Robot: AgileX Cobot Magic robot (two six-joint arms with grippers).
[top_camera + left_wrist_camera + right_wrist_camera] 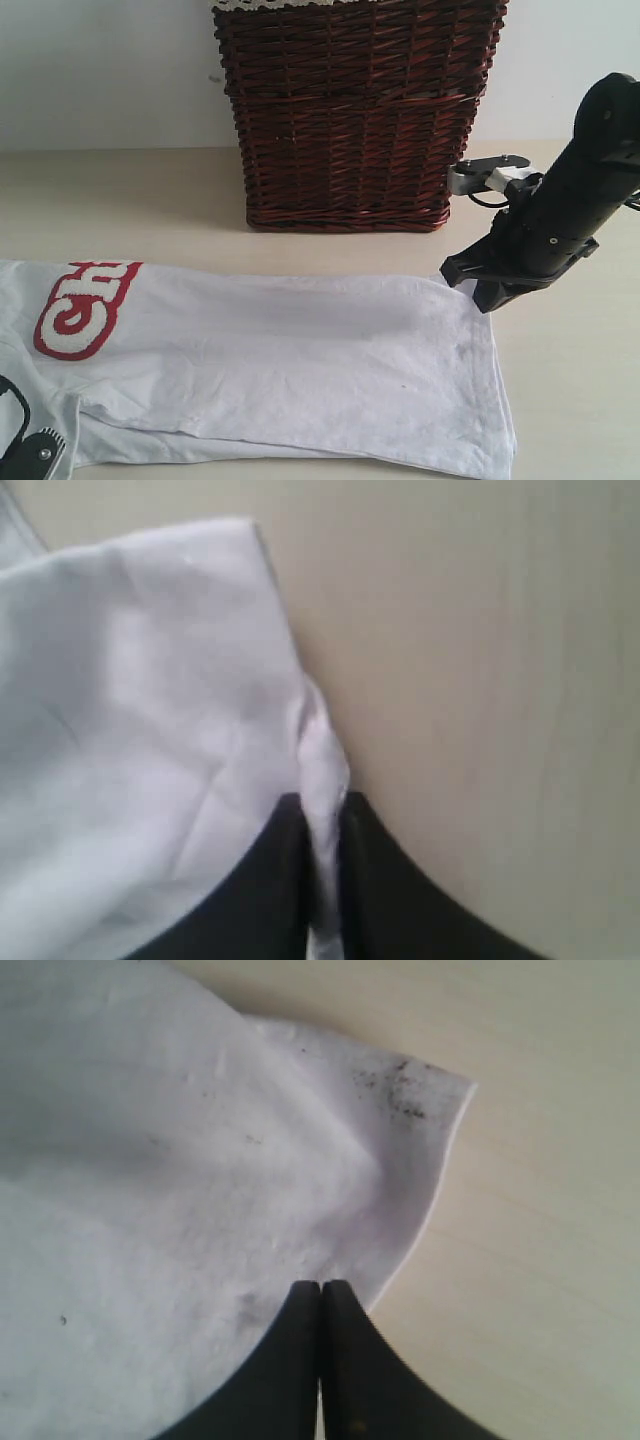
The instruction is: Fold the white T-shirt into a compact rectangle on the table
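**Both grippers at the shirt's edges**

We see the white T-shirt (290, 360), short-sleeved cotton, lying flat across the near part of the pale beige table (120, 200). Its fuzzy white, red-outlined lettering (85, 305) shows only its first letters, near the exterior view's left edge. The shirt's near edge shows two stacked layers. Bare table lies open to the right of the shirt and between it and the basket.

The black left gripper (322, 800) pinches a narrow bunched ridge of the shirt's edge between its fingers. In the exterior view only a bit of it shows at the bottom left corner.

The black right gripper (320, 1285) hovers above the shirt's far right corner, fingers pressed together on nothing. Small dark specks (395, 1090) mark that corner.

The dark reddish-brown wicker basket (355, 120) stands behind the shirt, apart from it. Only a pale lace trim (290, 4) shows at its rim. We cannot see its inside.
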